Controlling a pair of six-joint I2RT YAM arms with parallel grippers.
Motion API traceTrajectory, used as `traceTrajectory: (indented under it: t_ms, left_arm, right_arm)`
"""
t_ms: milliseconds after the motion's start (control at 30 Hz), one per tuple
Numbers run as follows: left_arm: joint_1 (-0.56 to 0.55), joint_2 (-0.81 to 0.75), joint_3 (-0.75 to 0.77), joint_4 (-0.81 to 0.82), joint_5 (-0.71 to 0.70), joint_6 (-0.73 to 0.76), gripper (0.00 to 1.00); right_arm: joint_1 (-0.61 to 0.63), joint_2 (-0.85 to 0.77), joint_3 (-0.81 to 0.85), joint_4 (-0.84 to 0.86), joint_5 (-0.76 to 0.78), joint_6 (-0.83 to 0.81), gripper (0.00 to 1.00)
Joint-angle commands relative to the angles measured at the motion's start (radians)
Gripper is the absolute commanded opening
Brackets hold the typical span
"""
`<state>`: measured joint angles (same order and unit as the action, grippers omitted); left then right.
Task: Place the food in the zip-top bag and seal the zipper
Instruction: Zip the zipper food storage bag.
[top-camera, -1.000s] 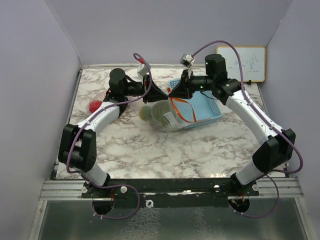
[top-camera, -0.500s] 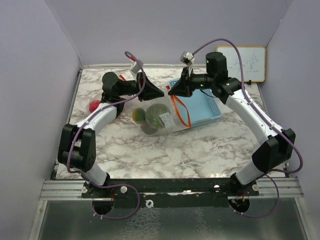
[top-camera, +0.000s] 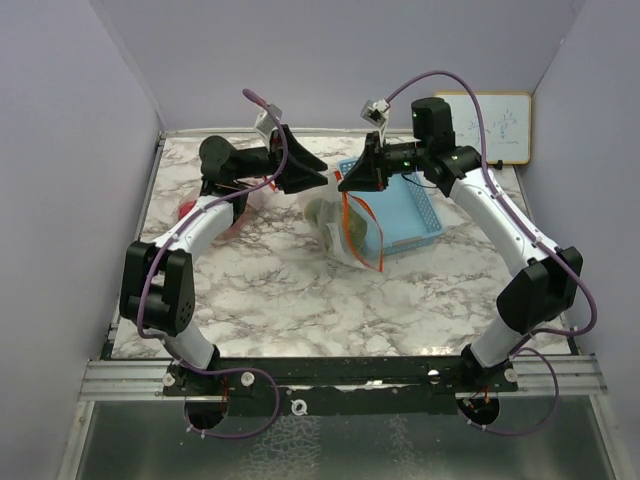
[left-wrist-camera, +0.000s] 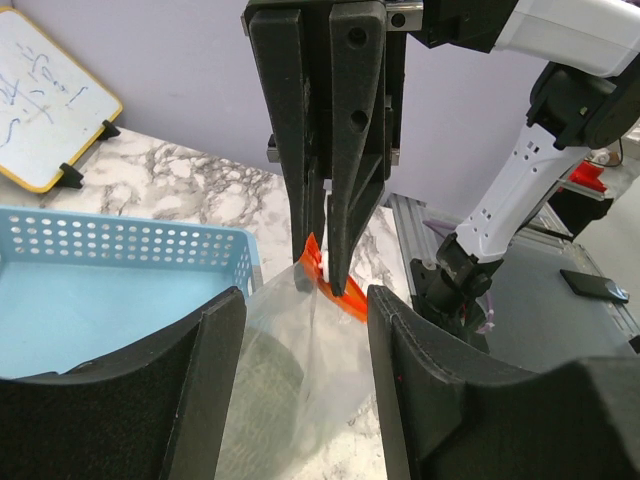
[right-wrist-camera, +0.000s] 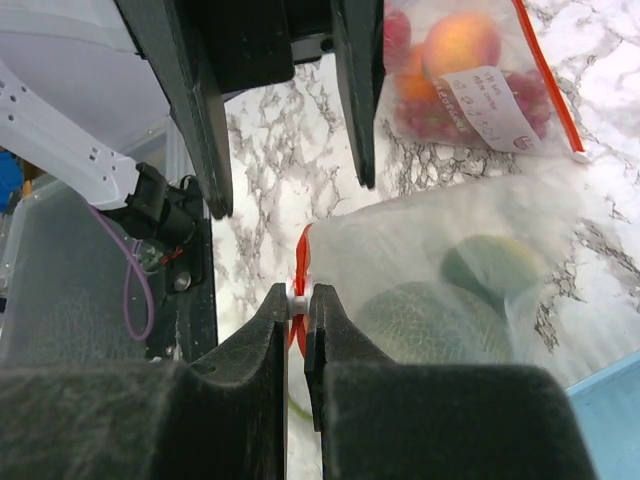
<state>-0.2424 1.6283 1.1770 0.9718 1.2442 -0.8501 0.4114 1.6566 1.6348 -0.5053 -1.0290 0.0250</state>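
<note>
Right gripper (right-wrist-camera: 298, 300): my fingers are clamped on the orange zipper (left-wrist-camera: 312, 262) at one corner of the zip-top bag (right-wrist-camera: 450, 240), holding it up off the marble table (top-camera: 300, 300).
Left gripper (left-wrist-camera: 305, 295): jaws spread wide, just short of the same corner of the bag beside my right fingers and gripping nothing.
Food already in: a grey-green melon (right-wrist-camera: 425, 325) and a yellow-green fruit (right-wrist-camera: 490, 265) sit in the hanging bag.
Other food: an orange fruit (right-wrist-camera: 462, 42) and small red pieces (right-wrist-camera: 430, 115) lie inside a second labelled bag (right-wrist-camera: 470, 90) flat on the table, off to my left side.
Blue basket (left-wrist-camera: 120, 250): what I can see of its inside holds no food.
Zipper state: from above the orange strip hangs in a loose loop, so I judge the mouth unsealed, though I cannot tell for certain.
Done: loading of this bag looks finished.
Left: running the zipper closed along its length, with my right fingers steadying the corner.
</note>
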Motion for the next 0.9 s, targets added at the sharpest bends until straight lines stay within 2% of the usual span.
traceTrajectory:
  t_ms: [0, 167, 333, 500, 633, 767, 833, 867]
  left_arm:
    - [-0.044, 0.033, 0.049, 0.041, 0.050, -0.016, 0.57]
    - [-0.062, 0.041, 0.021, 0.097, 0.073, -0.032, 0.60]
    - [-0.067, 0.052, -0.032, 0.357, 0.083, -0.187, 0.62]
    - [-0.068, 0.116, -0.030, 0.526, 0.066, -0.296, 0.63]
    - [-0.069, 0.224, 0.033, 0.799, 0.025, -0.519, 0.63]
    - [-0.077, 0.263, 0.086, 0.807, 0.040, -0.552, 0.63]
    - [-0.082, 0.259, 0.087, 0.806, 0.050, -0.548, 0.59]
    - [-0.086, 0.257, 0.087, 0.806, 0.052, -0.551, 0.54]
  right_arm:
    - [0.006, -0.007, 0.049, -0.014, -0.045, -0.002, 0.05]
    - [0.006, -0.006, 0.053, -0.021, -0.057, -0.007, 0.05]
    - [0.006, -0.009, 0.051, -0.030, -0.071, -0.011, 0.05]
    - [0.007, -0.016, 0.047, -0.027, -0.132, -0.005, 0.05]
    - [0.010, -0.034, 0.039, -0.031, -0.174, -0.001, 0.05]
    - [0.012, -0.044, 0.050, -0.046, -0.167, -0.003, 0.05]
    - [0.012, -0.042, 0.059, -0.055, -0.161, -0.005, 0.05]
    - [0.012, -0.042, 0.061, -0.058, -0.158, -0.005, 0.05]
